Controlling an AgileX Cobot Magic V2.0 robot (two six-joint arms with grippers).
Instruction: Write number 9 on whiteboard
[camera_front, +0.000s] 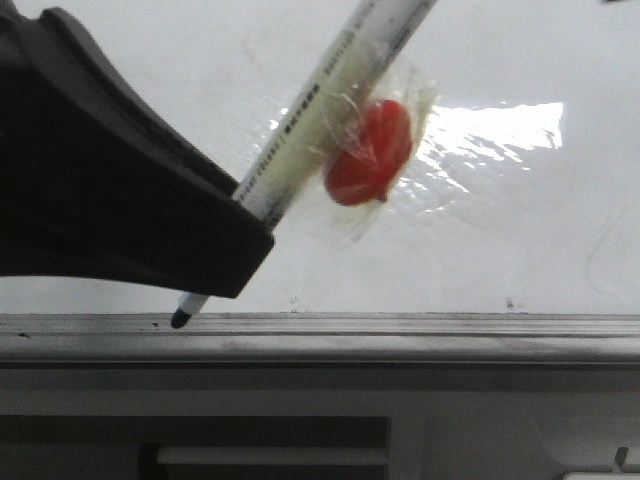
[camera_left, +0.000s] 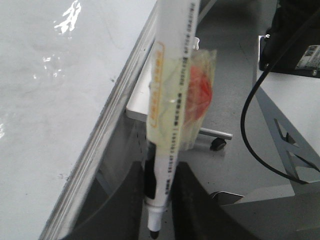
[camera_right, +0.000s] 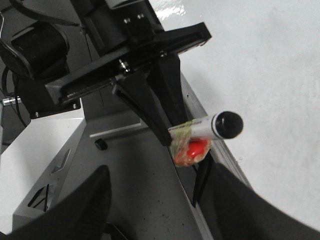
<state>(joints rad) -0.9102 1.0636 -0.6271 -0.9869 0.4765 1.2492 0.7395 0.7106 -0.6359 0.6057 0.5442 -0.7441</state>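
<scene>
My left gripper (camera_front: 250, 240) is shut on a white marker (camera_front: 330, 100) with a red disc (camera_front: 370, 152) taped to its barrel. The black tip (camera_front: 181, 318) hangs over the grey metal frame (camera_front: 400, 330) at the near edge of the whiteboard (camera_front: 500, 60), off the white surface. In the left wrist view both fingers clamp the marker (camera_left: 172, 90) just above its tip (camera_left: 154, 232), beside the whiteboard (camera_left: 45, 110). No number 9 shows on the board. My right gripper (camera_right: 161, 175) is open and empty, away from the board edge, looking at the left gripper (camera_right: 155, 105) and the marker (camera_right: 200, 129).
Grey floor lies beside the board. A caster wheel (camera_left: 217, 144), a black cable (camera_left: 247, 135) and a metal bracket (camera_left: 290, 145) are beyond the marker. Bright glare (camera_front: 500, 130) lies on the board. A dark recessed slot (camera_front: 270, 440) runs below the frame.
</scene>
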